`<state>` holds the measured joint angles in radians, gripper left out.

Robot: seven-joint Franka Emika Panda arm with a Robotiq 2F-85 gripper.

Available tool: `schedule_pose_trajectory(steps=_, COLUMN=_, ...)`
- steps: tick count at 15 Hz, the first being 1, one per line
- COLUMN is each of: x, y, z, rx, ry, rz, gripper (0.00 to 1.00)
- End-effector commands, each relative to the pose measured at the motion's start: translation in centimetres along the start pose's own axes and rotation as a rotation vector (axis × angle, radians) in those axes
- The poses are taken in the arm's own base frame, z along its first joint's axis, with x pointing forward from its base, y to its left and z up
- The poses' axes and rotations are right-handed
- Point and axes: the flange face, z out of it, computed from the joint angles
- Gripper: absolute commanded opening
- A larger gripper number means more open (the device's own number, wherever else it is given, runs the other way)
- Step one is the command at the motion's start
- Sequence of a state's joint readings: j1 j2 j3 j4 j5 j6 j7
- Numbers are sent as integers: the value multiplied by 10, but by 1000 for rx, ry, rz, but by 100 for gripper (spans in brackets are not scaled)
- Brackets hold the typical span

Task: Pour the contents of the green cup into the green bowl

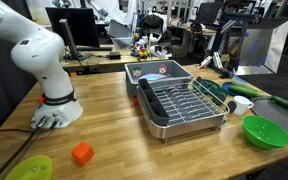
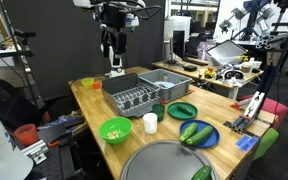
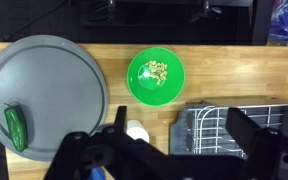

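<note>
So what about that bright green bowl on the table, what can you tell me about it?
The green bowl is round, wide and fairly shallow, bright lime with a smooth rim, plastic by its look. It stands upright on the wooden table, holding a small heap of pale bits in its middle. A small white cup stands close by but apart; a big grey round tray lies beside it, not touching.

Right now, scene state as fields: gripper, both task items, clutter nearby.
gripper: open, empty, high above the table
green bowl: upright on the table, pale pieces inside
green cup: upright by the dish rack, contents not visible
white cup: on the table near the bowl
gray tray: round, one green vegetable on it
</note>
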<state>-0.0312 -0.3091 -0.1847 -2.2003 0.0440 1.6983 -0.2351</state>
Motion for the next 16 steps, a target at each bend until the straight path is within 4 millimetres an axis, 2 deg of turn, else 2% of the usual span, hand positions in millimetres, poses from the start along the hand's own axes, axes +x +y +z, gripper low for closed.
schedule_pose_trajectory(steps=1, x=0, y=0, z=0, rx=0, ry=-1, rz=0, gripper=100)
schedule_pose_trajectory(steps=7, x=0, y=0, z=0, rx=0, ry=-1, rz=0, gripper=100)
schedule_pose_trajectory(steps=9, x=8, y=3, z=7, rx=41, ry=-52, rz=29, gripper=100)
schedule_pose_trajectory(steps=12, x=28, y=10, z=18, rx=57, ry=-71, rz=66, gripper=100)
schedule_pose_trajectory(steps=16, x=66, y=17, z=30, rx=65, ry=-82, rz=87, gripper=100)
